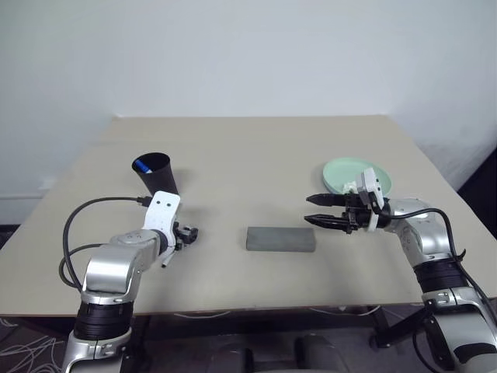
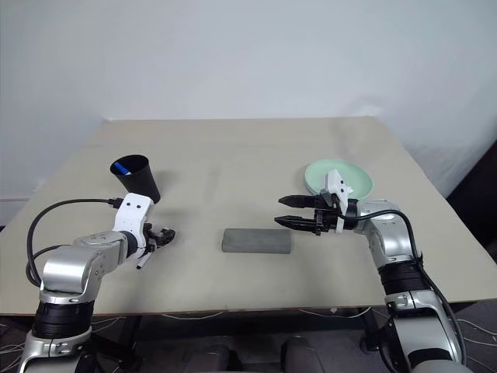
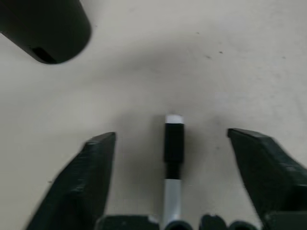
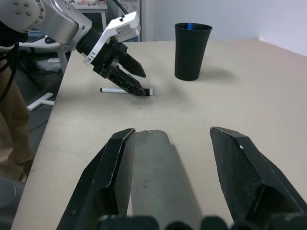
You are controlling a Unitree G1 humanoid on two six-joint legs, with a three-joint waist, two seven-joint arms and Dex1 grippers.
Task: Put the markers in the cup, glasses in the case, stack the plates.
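The black cup (image 1: 158, 177) stands at the left of the table, and a marker's blue end (image 1: 141, 165) shows at its rim. A second marker (image 3: 173, 141), white with a dark cap, lies flat on the table. My left gripper (image 1: 186, 233) is open low over it, a finger on either side and neither touching. The grey case (image 1: 281, 238) lies shut at the table's middle. My right gripper (image 1: 317, 211) hovers just right of the case, pointing left, open and holding nothing. A mint green plate (image 1: 357, 176) sits behind it. The glasses are out of view.
The tan table (image 1: 256, 148) has bare room at the back and centre. Its front edge runs close below the case and both arms. A black cable (image 1: 85, 214) loops off my left forearm.
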